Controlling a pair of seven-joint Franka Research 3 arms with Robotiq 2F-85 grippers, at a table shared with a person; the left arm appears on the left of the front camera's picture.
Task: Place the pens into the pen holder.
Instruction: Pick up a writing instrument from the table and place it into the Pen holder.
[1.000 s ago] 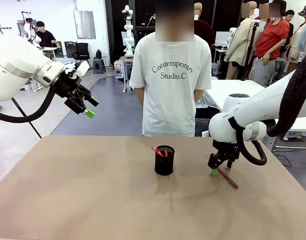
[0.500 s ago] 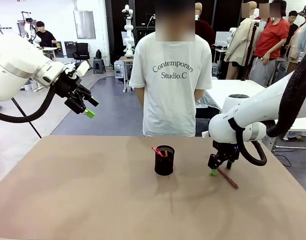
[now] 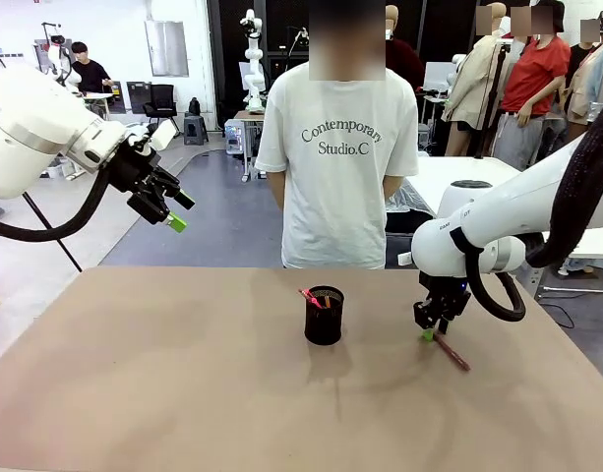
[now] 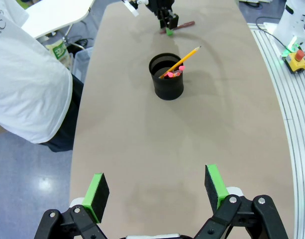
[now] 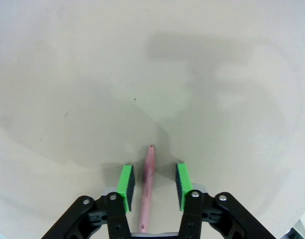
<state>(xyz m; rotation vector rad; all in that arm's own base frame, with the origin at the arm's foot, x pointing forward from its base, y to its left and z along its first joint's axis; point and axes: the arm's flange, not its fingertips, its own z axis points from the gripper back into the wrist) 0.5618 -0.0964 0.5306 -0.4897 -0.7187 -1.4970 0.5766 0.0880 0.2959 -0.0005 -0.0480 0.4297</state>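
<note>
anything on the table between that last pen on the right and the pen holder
Nothing visible. The maroon pen lies between the right gripper's pads, and bare table separates it from the pen holder.

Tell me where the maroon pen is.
The maroon pen lies flat on the table's right side in the front view, right of the pen holder, between the right gripper's jaws.

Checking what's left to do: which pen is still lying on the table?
The dark red pen, flat between the right gripper's pads; the others stand in the holder.
</note>
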